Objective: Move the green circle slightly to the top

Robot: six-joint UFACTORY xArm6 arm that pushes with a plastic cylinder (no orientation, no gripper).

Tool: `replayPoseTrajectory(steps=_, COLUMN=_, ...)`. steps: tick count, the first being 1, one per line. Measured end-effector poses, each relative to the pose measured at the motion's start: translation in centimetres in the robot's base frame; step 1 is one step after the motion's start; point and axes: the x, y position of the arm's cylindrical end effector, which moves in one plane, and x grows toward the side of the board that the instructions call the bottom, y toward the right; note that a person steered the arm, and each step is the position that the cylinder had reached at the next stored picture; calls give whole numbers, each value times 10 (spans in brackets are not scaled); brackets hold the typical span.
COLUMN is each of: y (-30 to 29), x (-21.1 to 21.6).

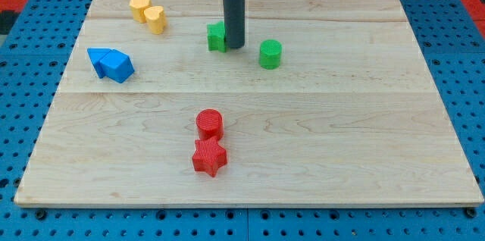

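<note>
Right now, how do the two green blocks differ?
Shape: the green circle is a round cylinder; the other green block looks angular, its exact shape unclear.
Visibility: the green circle shows whole; the green block is partly hidden behind my rod.
Position: my tip sits right against the green block's right side, while the green circle stands apart, further to the view's right.
Shared: same green, similar size, both on the board's upper half.

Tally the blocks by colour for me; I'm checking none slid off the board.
Yellow: 2, one and another
Blue: 2, one and another
Green: 2, the green circle and a block beside my tip
Red: 2, circle and star
Total: 8
</note>
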Motion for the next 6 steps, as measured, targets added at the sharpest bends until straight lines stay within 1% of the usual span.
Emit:
replayPoseTrajectory(steps=1, y=1, x=-10)
replayPoseTrajectory(steps=2, y=76, x=11)
replayPoseTrajectory(steps=3, y=170, x=26)
replayPoseTrajectory(steps=4, y=179, x=88)
replayPoseTrajectory(steps=5, y=101, x=138)
replayPoseTrajectory(steps=6, y=78, x=66)
